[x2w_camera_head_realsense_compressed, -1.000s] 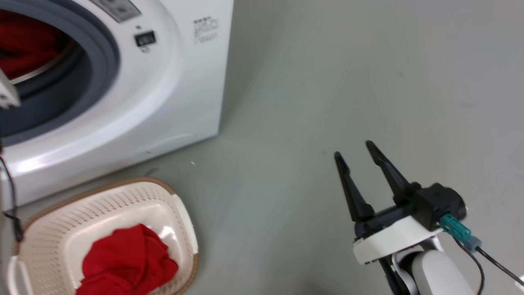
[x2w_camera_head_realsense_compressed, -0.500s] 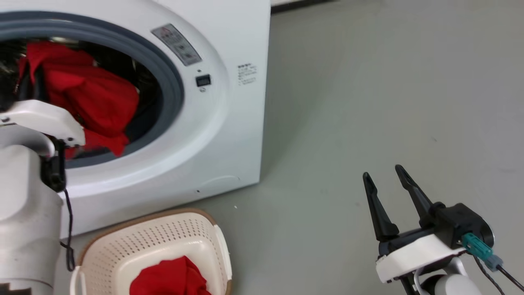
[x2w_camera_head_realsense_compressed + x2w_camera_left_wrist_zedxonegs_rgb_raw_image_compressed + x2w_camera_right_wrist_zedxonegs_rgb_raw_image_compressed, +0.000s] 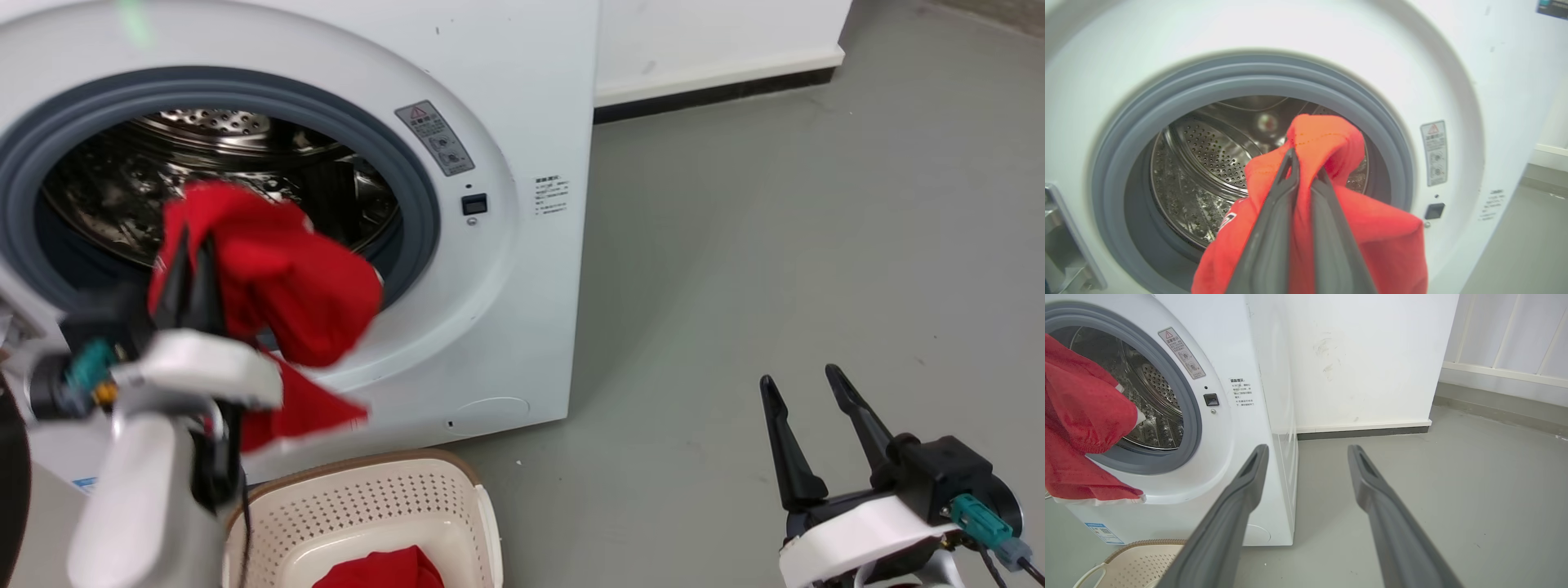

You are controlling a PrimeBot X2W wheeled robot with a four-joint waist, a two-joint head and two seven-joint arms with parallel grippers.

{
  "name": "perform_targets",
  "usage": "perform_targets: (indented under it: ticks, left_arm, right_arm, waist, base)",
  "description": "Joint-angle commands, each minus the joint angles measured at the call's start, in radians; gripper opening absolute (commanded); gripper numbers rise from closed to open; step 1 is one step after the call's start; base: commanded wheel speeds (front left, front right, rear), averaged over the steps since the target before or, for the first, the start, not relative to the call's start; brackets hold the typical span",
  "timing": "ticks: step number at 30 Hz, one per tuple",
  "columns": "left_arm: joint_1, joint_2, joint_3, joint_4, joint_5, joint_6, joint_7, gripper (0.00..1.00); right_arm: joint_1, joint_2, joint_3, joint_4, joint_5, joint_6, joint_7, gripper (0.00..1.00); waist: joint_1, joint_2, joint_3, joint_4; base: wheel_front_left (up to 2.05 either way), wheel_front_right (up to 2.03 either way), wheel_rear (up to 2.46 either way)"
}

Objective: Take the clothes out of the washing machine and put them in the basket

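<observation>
We grip bright red fabric garment (image 3: 1327, 139) in left gripper (image 3: 1306, 165), just outside white front-loading washing machine (image 3: 531, 98); cream perforated plastic basket (image 3: 367, 498) below fingers holds red piece (image 3: 384, 567); right gripper (image 3: 800, 377) spread, idle; drop pending.

the porthole (image 3: 420, 214) of the washing machine (image 3: 522, 269) is open, but the red garment (image 3: 286, 286) clamped in the left gripper (image 3: 194, 238) hangs across its lower middle — passage into the drum (image 3: 204, 122) lies above and beside the cloth. the basket (image 3: 457, 482) stands just before the machine's foot, below the cloth. right of the machine, open floor (image 3: 775, 245) surrounds the spread right gripper (image 3: 800, 376) — the wall (image 3: 718, 41) bounds it behind.
</observation>
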Motion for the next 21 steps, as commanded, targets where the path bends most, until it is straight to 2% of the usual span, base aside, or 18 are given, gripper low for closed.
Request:
perform_targets:
  ticks: [1, 6, 10, 15, 21]
  left_arm:
    - [0.034, 0.000, 0.001, -0.019, 0.001, 0.008, -0.002, 0.00]
    - [0.222, -0.039, 0.003, -0.130, -0.024, 0.047, 0.035, 0.00]
    - [0.323, -0.076, -0.005, -0.125, -0.049, 0.062, 0.051, 0.00]
    - [0.352, -0.132, -0.023, -0.020, -0.084, 0.046, 0.038, 0.00]
    - [0.264, -0.141, -0.031, 0.174, -0.080, 0.015, 0.012, 0.00]
  right_arm:
    - [0.011, 0.002, 0.000, -0.008, -0.007, -0.001, 0.005, 1.00]
    - [0.014, 0.002, 0.002, -0.031, -0.016, -0.001, 0.015, 1.00]
    - [-0.005, 0.002, 0.001, -0.048, -0.015, -0.001, 0.017, 1.00]
    - [-0.036, 0.002, 0.007, -0.060, -0.012, -0.001, 0.010, 1.00]
    - [-0.096, 0.002, 0.044, -0.063, 0.006, -0.001, -0.015, 1.00]
  waist:
    - [0.0003, 0.0000, -0.007, 0.010]
    - [0.0003, 0.0000, 0.008, 0.023]
    - [0.0003, 0.0000, 0.055, 0.032]
    - [0.0003, 0.0000, 0.137, 0.039]
    - [0.0003, 0.0000, 0.269, 0.011]
  base:
    - [0.00, 0.00, 0.00]
    - [0.00, 0.00, 0.00]
    - [0.00, 0.00, 0.00]
    - [0.00, 0.00, 0.00]
    - [0.00, 0.00, 0.00]
